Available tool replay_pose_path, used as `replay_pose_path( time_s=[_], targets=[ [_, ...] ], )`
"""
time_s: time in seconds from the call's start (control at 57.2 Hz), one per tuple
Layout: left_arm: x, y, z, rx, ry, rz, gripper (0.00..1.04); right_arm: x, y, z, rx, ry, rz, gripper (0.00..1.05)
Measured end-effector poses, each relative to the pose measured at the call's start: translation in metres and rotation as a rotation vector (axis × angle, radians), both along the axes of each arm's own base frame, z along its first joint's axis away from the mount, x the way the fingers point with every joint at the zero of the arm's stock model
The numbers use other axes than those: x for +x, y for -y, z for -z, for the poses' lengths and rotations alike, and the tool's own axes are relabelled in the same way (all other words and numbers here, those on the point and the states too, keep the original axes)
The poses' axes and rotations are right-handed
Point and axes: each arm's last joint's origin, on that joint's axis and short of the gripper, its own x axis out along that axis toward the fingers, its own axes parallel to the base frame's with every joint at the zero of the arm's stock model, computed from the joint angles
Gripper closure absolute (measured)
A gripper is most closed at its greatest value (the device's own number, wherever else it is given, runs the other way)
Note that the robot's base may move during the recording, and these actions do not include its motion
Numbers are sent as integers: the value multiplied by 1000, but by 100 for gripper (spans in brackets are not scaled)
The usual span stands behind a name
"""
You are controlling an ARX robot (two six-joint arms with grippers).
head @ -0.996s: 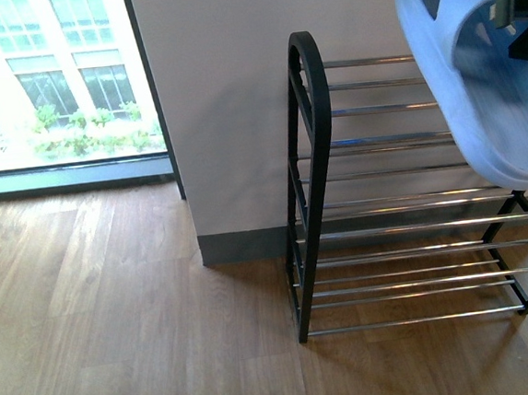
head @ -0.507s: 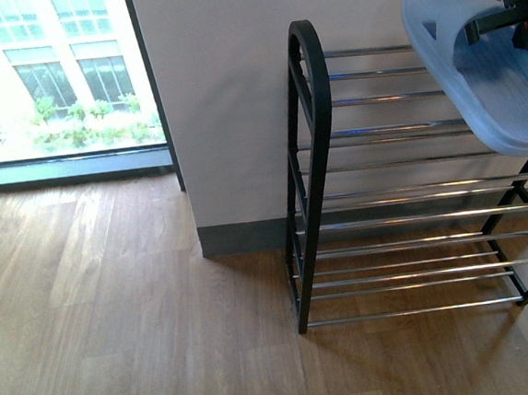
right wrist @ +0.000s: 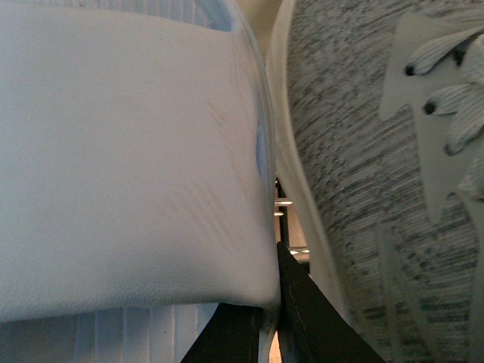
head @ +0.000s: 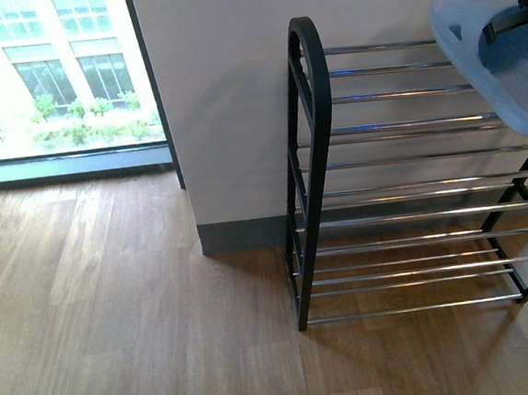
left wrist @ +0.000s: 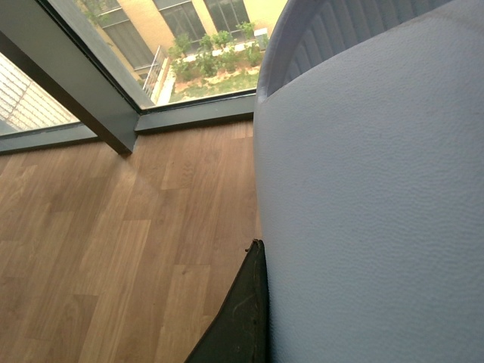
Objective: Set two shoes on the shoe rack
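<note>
**Front view: slide over the rack's top shelf**

Right gripper (head: 519,20) is clamped on the pale blue foam slide (head: 497,61) at 2 o'clock over the black-framed chrome-rod shoe rack (head: 401,176). Grey knit sneaker (right wrist: 378,174) sits just beside it. Left gripper's jaws: can't tell.

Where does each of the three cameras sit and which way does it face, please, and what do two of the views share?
Front view: on the robot's body, facing the shoe rack by the wall, window to the left; a gripper part at the right edge holds a pale blue slide.
Left wrist view: on the left arm, looking past a pale foam slide at the wood floor; one black finger shows.
Right wrist view: on the right arm, pressed against a slide beside a grey knit sneaker; black fingers show.
Shared: a pale slide appears in all three.
</note>
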Motion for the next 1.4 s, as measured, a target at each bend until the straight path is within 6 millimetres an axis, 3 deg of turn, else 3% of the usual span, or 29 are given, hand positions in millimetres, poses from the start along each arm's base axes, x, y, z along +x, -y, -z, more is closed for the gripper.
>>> replay_pose_path(
  time_s=[0.611, 0.804, 0.873, 1.188, 1.397],
  targets=[
    [0, 0, 0, 0, 0, 0, 103, 16, 16, 9, -37, -15, 37, 103],
    [0, 0, 0, 0, 0, 0, 103, 14, 16, 9, -13, 9, 16, 64],
    [0, 0, 0, 0, 0, 0, 103, 9, 14, 8, 12, 22, -5, 55],
    [0, 0, 0, 0, 0, 0, 103, -42, 7, -15, 107, 155, -89, 10],
    [0, 0, 0, 0, 0, 0, 103, -90, 7, -22, 191, 228, -129, 9]
  ],
)
